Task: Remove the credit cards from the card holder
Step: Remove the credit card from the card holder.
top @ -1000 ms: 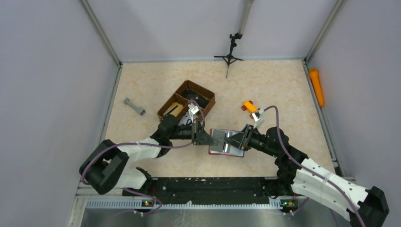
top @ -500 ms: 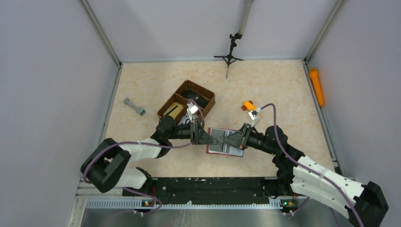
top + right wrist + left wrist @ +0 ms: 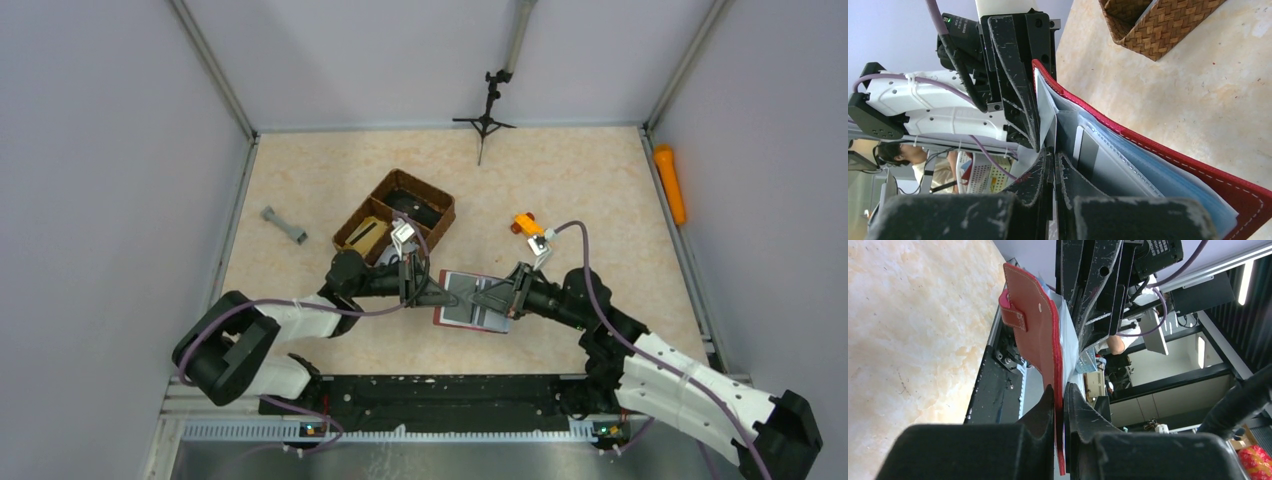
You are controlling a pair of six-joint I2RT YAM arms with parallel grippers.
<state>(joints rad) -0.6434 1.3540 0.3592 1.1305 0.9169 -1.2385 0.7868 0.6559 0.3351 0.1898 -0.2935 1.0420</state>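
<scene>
The dark red card holder (image 3: 470, 313) hangs open above the table between my two grippers. My left gripper (image 3: 447, 297) is shut on its red cover (image 3: 1033, 320), just below the snap tab. From the opposite side my right gripper (image 3: 482, 297) is shut on a pale thin leaf inside the holder (image 3: 1198, 170). Whether that leaf is a card or a sleeve I cannot tell. A silver-grey credit card (image 3: 1088, 150) with a dark stripe sits in a clear sleeve beside my right gripper (image 3: 1054, 156). Bluish sleeves lie behind it. My left gripper (image 3: 1059, 390) pinches the cover edge-on.
A brown woven basket (image 3: 395, 212) stands just behind the left arm. A grey bar-shaped piece (image 3: 284, 226) lies at the left. A small orange object (image 3: 527, 224) sits behind the right gripper. An orange cylinder (image 3: 670, 183) lies by the right wall, a small tripod (image 3: 487, 115) at the back.
The card holder and both grippers have barely moved. The right gripper's jaws have closed onto the leaf inside the holder.
</scene>
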